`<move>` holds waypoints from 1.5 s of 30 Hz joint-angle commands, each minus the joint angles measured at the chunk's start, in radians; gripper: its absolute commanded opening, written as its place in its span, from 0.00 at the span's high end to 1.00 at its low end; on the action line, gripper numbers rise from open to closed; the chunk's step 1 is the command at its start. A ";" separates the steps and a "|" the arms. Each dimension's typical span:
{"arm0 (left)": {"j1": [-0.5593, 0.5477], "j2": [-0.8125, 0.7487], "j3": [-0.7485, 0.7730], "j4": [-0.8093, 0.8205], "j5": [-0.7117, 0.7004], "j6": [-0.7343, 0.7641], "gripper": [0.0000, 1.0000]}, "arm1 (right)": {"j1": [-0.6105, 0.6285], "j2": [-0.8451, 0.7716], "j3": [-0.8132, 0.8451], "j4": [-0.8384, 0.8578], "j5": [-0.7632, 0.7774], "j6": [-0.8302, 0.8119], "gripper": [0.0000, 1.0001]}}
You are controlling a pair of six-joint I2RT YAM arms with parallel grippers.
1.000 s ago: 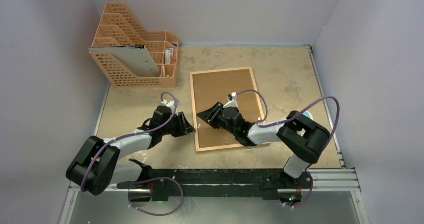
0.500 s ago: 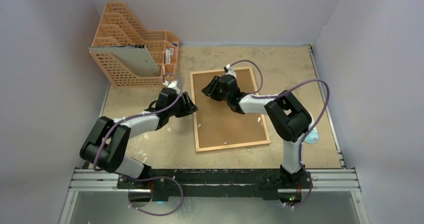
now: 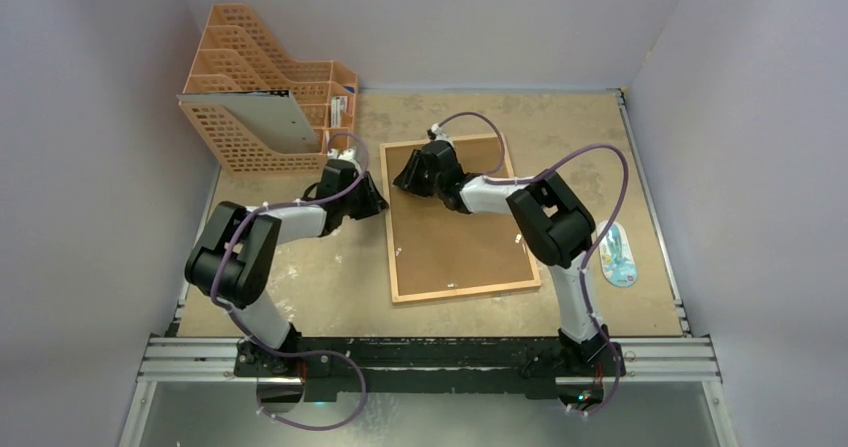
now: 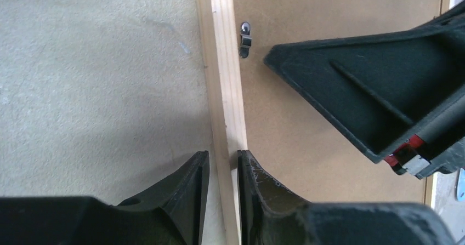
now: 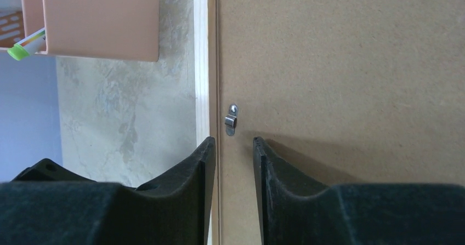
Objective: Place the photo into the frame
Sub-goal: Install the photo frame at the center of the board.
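step: likely fastening back board | left jaws straddled frame rail, grip unclear | right jaws stood slightly open | next: clip needed exact push

Soft, even overhead light, moderately bright, no glare. Top view is sharp, with only faint shadows on the table. Left wrist view: fingers at 6 o'clock slightly blurred, table texture crisp. Right wrist view: diffuse shadow on the backing panel toward 4 o'clock, fingertips soft-focus.
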 commanded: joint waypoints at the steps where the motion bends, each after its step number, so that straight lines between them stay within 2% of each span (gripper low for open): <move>1: 0.011 0.041 0.039 -0.005 0.009 0.035 0.74 | -0.005 0.026 0.063 -0.017 -0.019 -0.022 0.67; 15: 0.012 0.106 0.070 -0.022 0.033 0.043 0.87 | -0.005 0.105 0.103 0.051 -0.127 0.038 0.71; 36: 0.012 0.133 0.059 0.002 0.079 0.026 0.94 | -0.005 0.095 0.020 0.255 -0.086 0.289 0.75; 45: 0.011 0.144 0.053 0.017 0.096 0.017 0.95 | -0.002 0.118 0.013 0.274 -0.096 0.374 0.67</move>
